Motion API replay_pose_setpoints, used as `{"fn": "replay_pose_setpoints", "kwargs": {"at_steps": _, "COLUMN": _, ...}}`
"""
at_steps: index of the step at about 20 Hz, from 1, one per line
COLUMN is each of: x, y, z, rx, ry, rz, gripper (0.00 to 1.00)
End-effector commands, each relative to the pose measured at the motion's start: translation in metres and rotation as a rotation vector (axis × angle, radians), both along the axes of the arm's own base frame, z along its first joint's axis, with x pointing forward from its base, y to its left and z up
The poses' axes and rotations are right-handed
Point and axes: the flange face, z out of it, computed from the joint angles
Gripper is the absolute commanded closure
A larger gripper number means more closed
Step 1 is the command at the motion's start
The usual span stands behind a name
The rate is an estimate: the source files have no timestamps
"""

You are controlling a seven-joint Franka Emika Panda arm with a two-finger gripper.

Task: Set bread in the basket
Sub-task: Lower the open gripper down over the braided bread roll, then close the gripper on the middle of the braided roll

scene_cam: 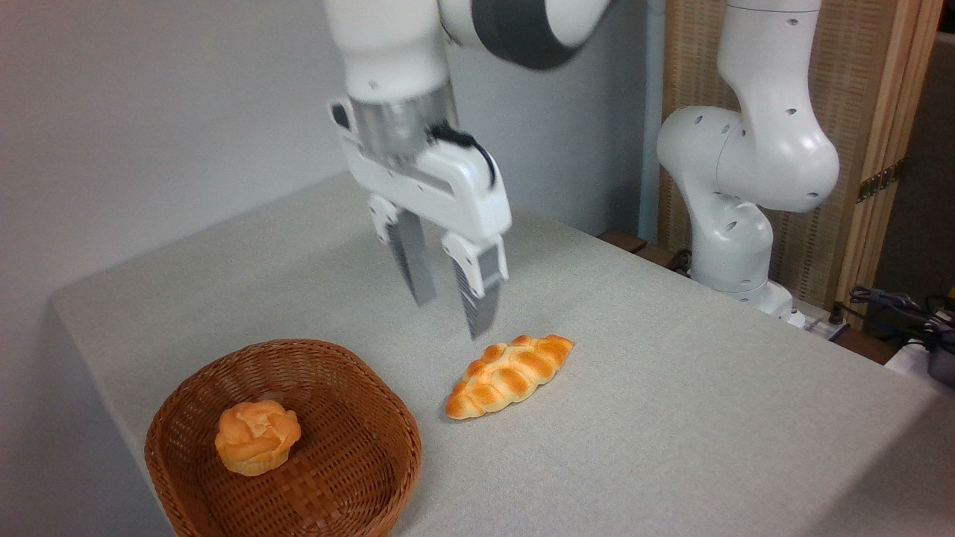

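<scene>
A: How is the arm (746, 149) set?

B: Its base stands at the far right edge of the table (671, 418). The white links rise out of the top of the picture and come back down near the middle, so the wrist points almost straight at the tabletop, tipped a little to the right. It looks slightly blurred.

A: And the gripper (452, 318)?

B: It hangs in the air above the cloth, with nothing between the fingers (412, 265). The two ridged fingers are spread apart with a clear gap. The tips are above the bread (509, 375), not touching it.

A: Where does the bread lie?

B: Flat on the grey tablecloth, about mid-table, just right of the basket (186, 418) and apart from it. It runs diagonally, one pointed end near and left, the other far and right. The braided side faces up.

A: What about the basket?

B: It sits at the near left of the table, upright, its near edge cut off by the bottom of the picture. Inside it, left of centre, rests a small round orange bun (257, 436). The rest of the woven floor is bare.
</scene>
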Motion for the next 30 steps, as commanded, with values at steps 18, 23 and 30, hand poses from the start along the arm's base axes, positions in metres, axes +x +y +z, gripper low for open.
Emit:
{"fn": "replay_pose_setpoints", "kwargs": {"at_steps": 18, "x": -0.014, "y": 0.024, "z": -0.070, "rx": 0.059, "ry": -0.034, "rz": -0.015, "gripper": 0.00}}
{"fn": "replay_pose_setpoints", "kwargs": {"at_steps": 23, "x": -0.018, "y": 0.015, "z": -0.076, "rx": 0.014, "ry": 0.001, "rz": -0.003, "gripper": 0.00}}
{"fn": "replay_pose_setpoints", "kwargs": {"at_steps": 30, "x": -0.027, "y": 0.003, "z": -0.098, "rx": 0.015, "ry": 0.087, "rz": -0.029, "gripper": 0.00}}
